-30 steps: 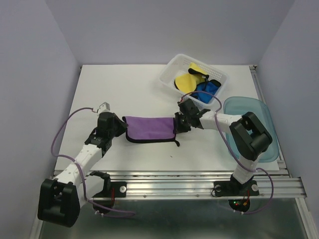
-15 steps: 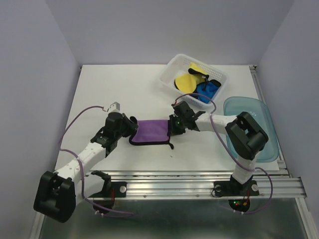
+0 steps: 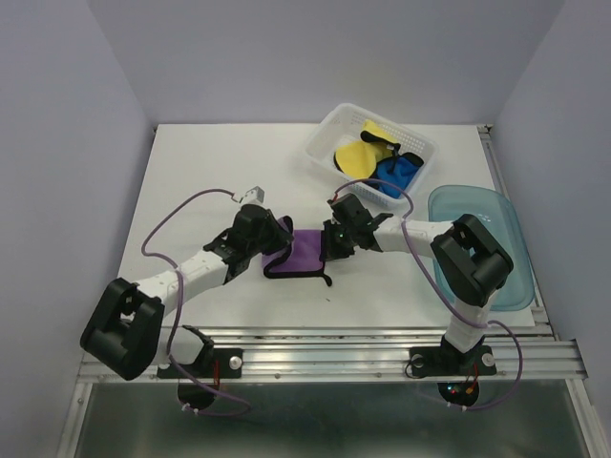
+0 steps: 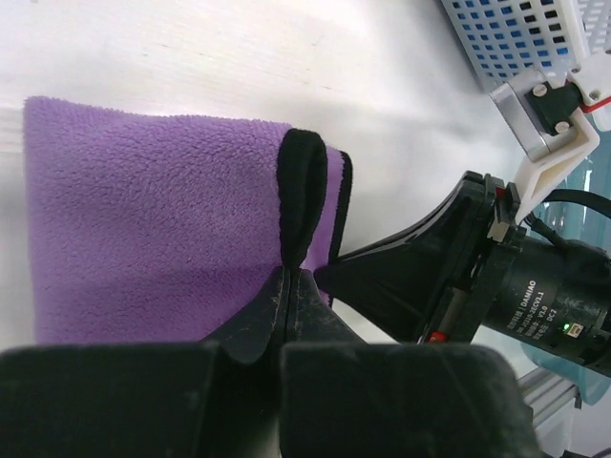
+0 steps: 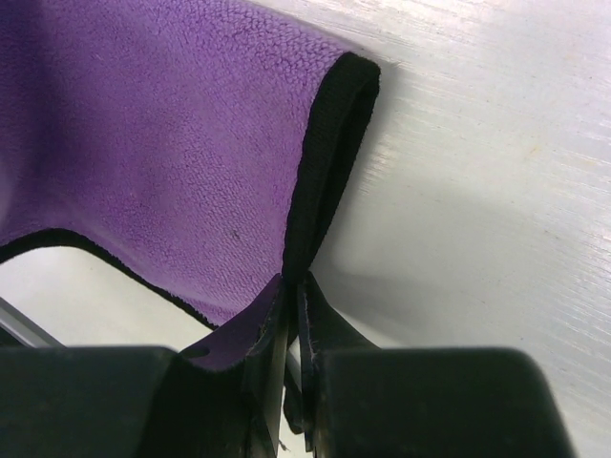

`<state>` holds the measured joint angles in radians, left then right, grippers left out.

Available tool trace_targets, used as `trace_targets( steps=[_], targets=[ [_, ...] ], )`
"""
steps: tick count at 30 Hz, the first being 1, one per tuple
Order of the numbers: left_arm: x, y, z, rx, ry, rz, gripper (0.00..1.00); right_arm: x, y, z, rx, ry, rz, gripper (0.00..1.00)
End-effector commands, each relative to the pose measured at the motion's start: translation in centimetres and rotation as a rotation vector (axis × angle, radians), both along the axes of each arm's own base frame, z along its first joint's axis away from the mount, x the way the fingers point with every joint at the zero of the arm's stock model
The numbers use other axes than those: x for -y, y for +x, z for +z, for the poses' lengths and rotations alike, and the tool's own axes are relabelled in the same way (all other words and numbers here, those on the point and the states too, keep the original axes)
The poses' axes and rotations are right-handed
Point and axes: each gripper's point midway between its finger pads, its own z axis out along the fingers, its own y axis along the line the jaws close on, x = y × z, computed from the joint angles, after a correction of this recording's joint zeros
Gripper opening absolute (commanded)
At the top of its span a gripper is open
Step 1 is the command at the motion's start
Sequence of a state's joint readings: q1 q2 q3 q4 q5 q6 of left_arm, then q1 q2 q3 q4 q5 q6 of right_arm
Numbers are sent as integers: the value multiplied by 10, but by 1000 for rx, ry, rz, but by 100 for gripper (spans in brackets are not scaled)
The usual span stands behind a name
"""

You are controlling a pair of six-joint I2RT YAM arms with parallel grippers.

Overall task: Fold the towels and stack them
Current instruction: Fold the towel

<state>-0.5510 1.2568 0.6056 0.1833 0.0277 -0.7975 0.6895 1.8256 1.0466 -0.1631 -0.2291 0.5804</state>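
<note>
A purple towel (image 3: 305, 253) with black edging lies doubled over on the white table, between my two grippers. My left gripper (image 3: 278, 250) is shut on the towel's black edge (image 4: 298, 205) and holds it over the purple layer (image 4: 143, 219) below. My right gripper (image 3: 329, 242) is shut on the opposite black edge (image 5: 325, 172), close to the left one. In the left wrist view the right gripper's black finger (image 4: 401, 267) sits just beyond the fold. A yellow towel (image 3: 355, 157) and a bright blue one (image 3: 393, 176) lie in the white basket (image 3: 329, 129).
The white perforated basket stands at the back right. A translucent blue-green tray (image 3: 496, 229) sits at the right edge, beside the right arm. A metal rail (image 3: 382, 348) runs along the near table edge. Purple cables loop off both arms.
My left gripper has carried its towel edge to the right, towards the right gripper, so the spread purple towel has become much narrower. The right gripper shifted slightly left, then held.
</note>
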Motion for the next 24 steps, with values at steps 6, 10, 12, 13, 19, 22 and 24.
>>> trace_targets(
  steps=[6, 10, 12, 13, 19, 22, 24],
  targets=[
    [45, 17, 22, 50, -56, -52, 0, -14, 6, 15, 48, 49, 19, 12],
    [59, 18, 16, 28, -59, -71, 0, -13, 5, 14, 46, 49, 20, 12],
    [68, 17, 12, 15, -55, -87, 0, -13, 5, 14, 45, 49, 19, 12],
    [70, 20, 13, 17, -55, -85, 0, -13, 4, 14, 45, 49, 19, 12],
    [82, 17, -7, -38, -40, -115, 0, -11, 3, 12, 45, 47, 16, 12],
    [86, 18, -16, -55, -23, -121, 0, -11, 3, 10, 41, 45, 15, 12],
    [85, 18, -24, -74, -10, -107, 0, -11, 2, 11, 41, 48, 16, 12]
  ],
)
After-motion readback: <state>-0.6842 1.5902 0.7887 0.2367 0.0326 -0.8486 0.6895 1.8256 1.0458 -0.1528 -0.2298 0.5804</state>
